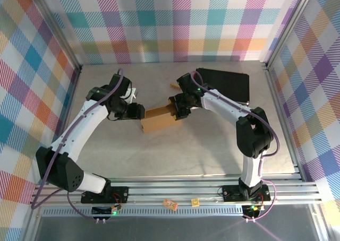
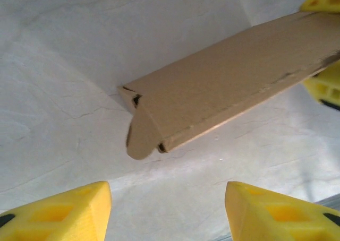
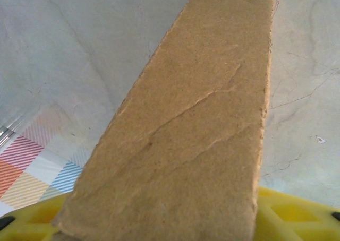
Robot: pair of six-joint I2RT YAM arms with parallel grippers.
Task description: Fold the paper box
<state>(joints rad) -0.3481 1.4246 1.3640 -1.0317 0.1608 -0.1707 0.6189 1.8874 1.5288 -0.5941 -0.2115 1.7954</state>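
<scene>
Clamping the box (image 1: 158, 120) by its 3 o'clock end at the centre of the table (image 1: 212, 151), the right gripper (image 1: 178, 109) is steadying it, likely so the loose flap (image 2: 141, 137) can be tucked. The left gripper (image 2: 166, 192) is hovering at 9 o'clock, jaws wide and empty.

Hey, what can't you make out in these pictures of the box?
Right wrist view: the box blocks most of the fingers of the right hand.
Left wrist view: the picture's right edge cuts off the box's far end.
Top view: two small bits on the front rail are too small to name.
</scene>
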